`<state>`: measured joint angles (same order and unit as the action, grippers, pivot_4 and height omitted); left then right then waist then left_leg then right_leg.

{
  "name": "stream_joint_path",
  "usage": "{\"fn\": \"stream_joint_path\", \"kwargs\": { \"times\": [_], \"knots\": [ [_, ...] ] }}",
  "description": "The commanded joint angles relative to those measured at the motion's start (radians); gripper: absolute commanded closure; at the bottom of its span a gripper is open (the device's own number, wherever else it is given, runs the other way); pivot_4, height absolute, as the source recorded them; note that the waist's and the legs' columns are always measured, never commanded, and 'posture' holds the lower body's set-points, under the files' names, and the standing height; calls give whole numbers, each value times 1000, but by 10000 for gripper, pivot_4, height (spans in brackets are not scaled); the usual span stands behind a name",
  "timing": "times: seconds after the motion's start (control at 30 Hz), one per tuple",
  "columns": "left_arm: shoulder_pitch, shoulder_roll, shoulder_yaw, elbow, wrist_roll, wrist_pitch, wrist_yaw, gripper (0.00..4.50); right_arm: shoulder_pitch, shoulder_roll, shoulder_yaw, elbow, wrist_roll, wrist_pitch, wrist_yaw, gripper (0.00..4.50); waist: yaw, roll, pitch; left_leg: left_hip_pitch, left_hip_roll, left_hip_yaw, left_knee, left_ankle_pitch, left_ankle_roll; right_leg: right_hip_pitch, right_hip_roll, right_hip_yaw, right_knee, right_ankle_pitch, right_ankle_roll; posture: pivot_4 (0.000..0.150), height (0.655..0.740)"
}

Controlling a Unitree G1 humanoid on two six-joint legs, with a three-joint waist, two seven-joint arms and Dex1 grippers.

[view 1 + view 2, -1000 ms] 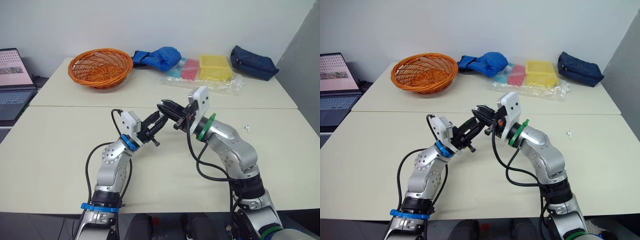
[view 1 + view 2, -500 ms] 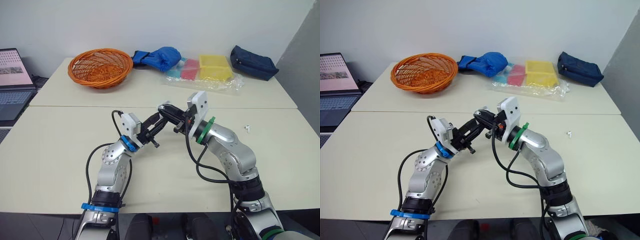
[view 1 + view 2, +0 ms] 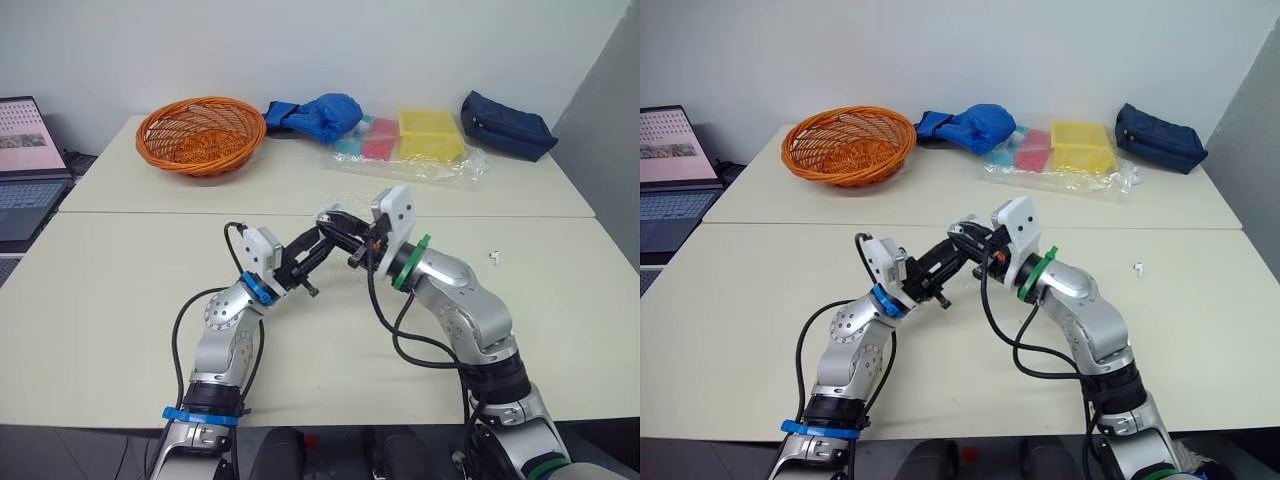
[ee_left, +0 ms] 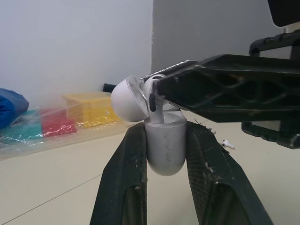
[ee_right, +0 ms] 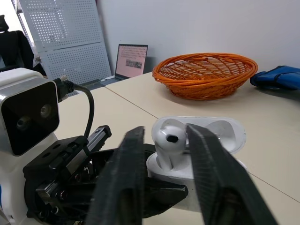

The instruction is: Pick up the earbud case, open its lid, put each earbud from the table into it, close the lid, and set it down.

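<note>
**Cream table (image 3: 120, 290), earbud case (image 4: 161, 157) open aloft**

My left gripper (image 4: 165, 133) clamps the earbud case above the table, its lid (image 4: 125, 99) tipped open. My right gripper (image 5: 165, 131) opens around an earbud (image 5: 167, 143) standing in the case, stem hidden inside. Another earbud (image 3: 493, 256) lies on the table well right of the case, too small to detail.

Near bench (image 3: 90, 320) open left and right; loose earbud (image 3: 494, 256) lies right; basket (image 3: 200, 135), packets (image 3: 420, 140), dark pouch (image 3: 505, 125) crowd far side.
</note>
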<state>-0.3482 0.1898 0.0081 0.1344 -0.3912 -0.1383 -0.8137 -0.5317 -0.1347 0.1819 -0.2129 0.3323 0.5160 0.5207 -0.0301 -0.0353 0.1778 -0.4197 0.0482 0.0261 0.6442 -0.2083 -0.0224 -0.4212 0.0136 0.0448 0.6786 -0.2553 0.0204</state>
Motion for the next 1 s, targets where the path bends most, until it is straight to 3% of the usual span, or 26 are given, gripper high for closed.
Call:
{"fn": "stream_joint_path", "kwargs": {
  "times": [0.03, 0.2, 0.33, 0.5, 0.63, 0.83, 1.0],
  "knots": [
    [-17, -8, 2, -36, -11, -19, 1, 37344, -5, 1, -6, 0, -8, -9, -12, 24529, 0, 0, 0, 0, 0, 0, 0, 0, 0, 0, 0, 0, 0, 0, 0, 1500, 7400],
    [-29, -9, 0, -43, -10, -8, 9, 37344, -12, -3, -22, 4, -3, -17, -13, 24529, 0, 0, 0, 0, 0, 0, 0, 0, 0, 0, 0, 0, 0, 0, 0, 1500, 7400],
    [-30, -1, 2, -57, -12, 6, 18, 37344, -17, -24, -83, -98, 86, 15, 18, 24529, 1, 0, 0, 0, 0, 0, 0, 0, 0, 0, 0, 0, 0, 0, 0, 1500, 7400],
    [-22, 6, 8, -69, -19, 16, 23, 37344, -3, -237, -203, -277, 215, 184, 80, 24529, 2, 0, 0, -2, 0, 0, 0, 0, 0, 0, -1, 0, -3, 0, 0, 1500, 7400],
    [-13, 6, 11, -65, -14, 9, 23, 37344, -8, -361, -316, -302, 283, 290, 51, 24529, 2, 0, 0, -2, -1, 0, -1, 0, 0, 0, -2, 0, -4, 0, 0, 1500, 7400],
    [2, -5, 9, -74, -6, -3, 41, 37344, 89, -423, -412, -3, 11, 246, -232, 24529, 1, 0, 0, -1, -1, 0, -1, 0, 0, 1, -1, 0, -3, 0, 0, 1500, 7400],
    [-7, 0, -1, -68, -6, 0, 33, 37344, 94, -389, -419, 165, -41, 257, -298, 24529, -4, 1, 1, -2, -1, 3, -1, 0, 0, -1, -1, 3, -4, 0, 0, 1500, 7400]
  ]
}}
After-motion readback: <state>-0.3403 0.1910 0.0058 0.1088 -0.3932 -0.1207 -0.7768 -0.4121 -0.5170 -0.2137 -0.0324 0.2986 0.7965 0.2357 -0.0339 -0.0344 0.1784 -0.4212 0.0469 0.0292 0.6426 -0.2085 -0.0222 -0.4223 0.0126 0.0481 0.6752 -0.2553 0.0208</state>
